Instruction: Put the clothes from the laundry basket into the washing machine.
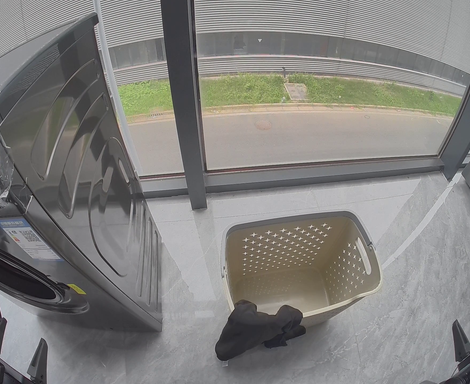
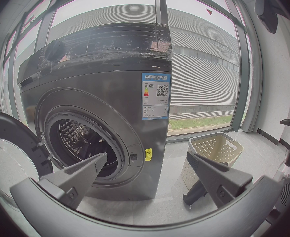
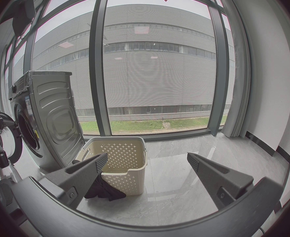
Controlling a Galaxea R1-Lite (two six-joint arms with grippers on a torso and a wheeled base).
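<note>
Black crumpled garment (image 1: 256, 329) draped over perforated plastic basket (image 1: 304, 262) rim

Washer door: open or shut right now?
Open. The door is swung clear to the side of the washing machine, and the perforated drum shows through the round opening.

Washer (image 1: 80, 177): glossy grey metal, crinkled clear plastic film (image 2: 118, 48) on top. Basket (image 1: 293, 217): matt cream plastic. Garment (image 1: 248, 329): matt black cloth. Floor (image 1: 421, 316): polished grey tile.
</note>
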